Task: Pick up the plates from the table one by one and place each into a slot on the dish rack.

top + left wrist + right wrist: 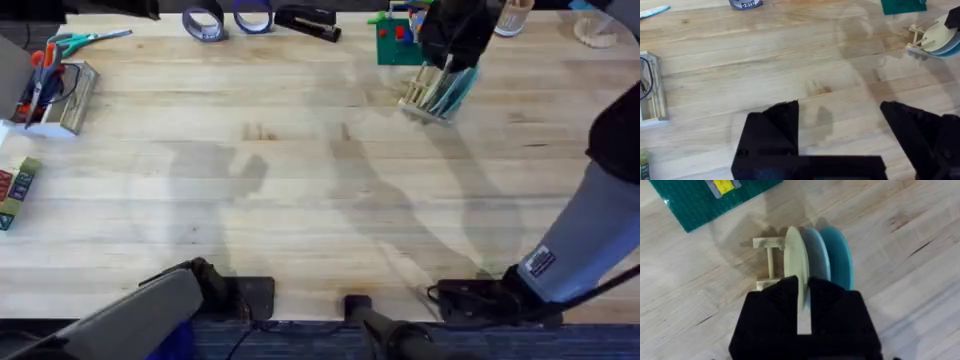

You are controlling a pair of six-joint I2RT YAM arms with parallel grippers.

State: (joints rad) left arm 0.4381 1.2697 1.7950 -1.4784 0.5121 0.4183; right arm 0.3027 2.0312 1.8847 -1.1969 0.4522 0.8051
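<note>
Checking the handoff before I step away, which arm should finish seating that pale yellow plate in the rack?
The right. Its end effector is closed on the pale yellow plate, standing in the dish rack beside the light blue plate and turquoise plate. The left end effector is open over bare table, far away.

The left gripper (840, 132) hangs over bare worktop (765, 60) with its 2 black fingers (772, 130) spread wide apart and nothing between them. Well beyond them, the dish rack (917, 40) stands with plates (940, 35) upright in it, just beside a green baseplate (903, 6). A grey tape roll (746, 4) lies farther along the same edge.
</note>
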